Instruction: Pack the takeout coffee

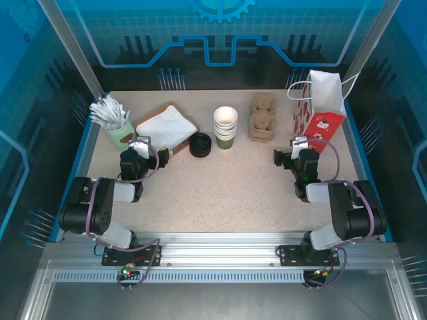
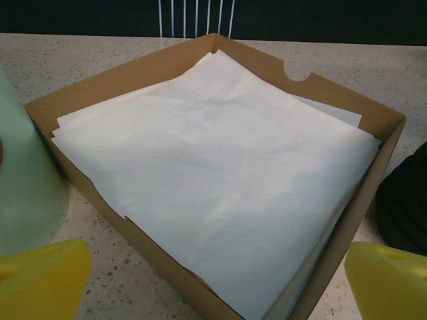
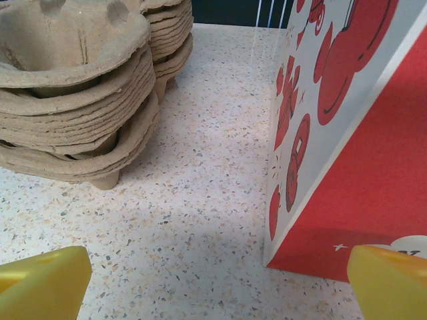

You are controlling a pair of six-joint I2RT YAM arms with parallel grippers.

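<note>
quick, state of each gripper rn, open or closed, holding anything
left gripper: open, holding nothing
right gripper: open, holding nothing

The top camera sits high above the near edge, looking steeply down on the whole table [image 1: 227,193] from afar. The left wrist camera hangs low and close, tilted down over the cardboard box [image 2: 133,80] of white paper [image 2: 213,180], which lies left of centre from above. The right wrist camera, low near the table, faces the gap between the stacked pulp carriers [image 3: 73,87] and the red paper bag [image 3: 360,153], both right of centre from above
</note>
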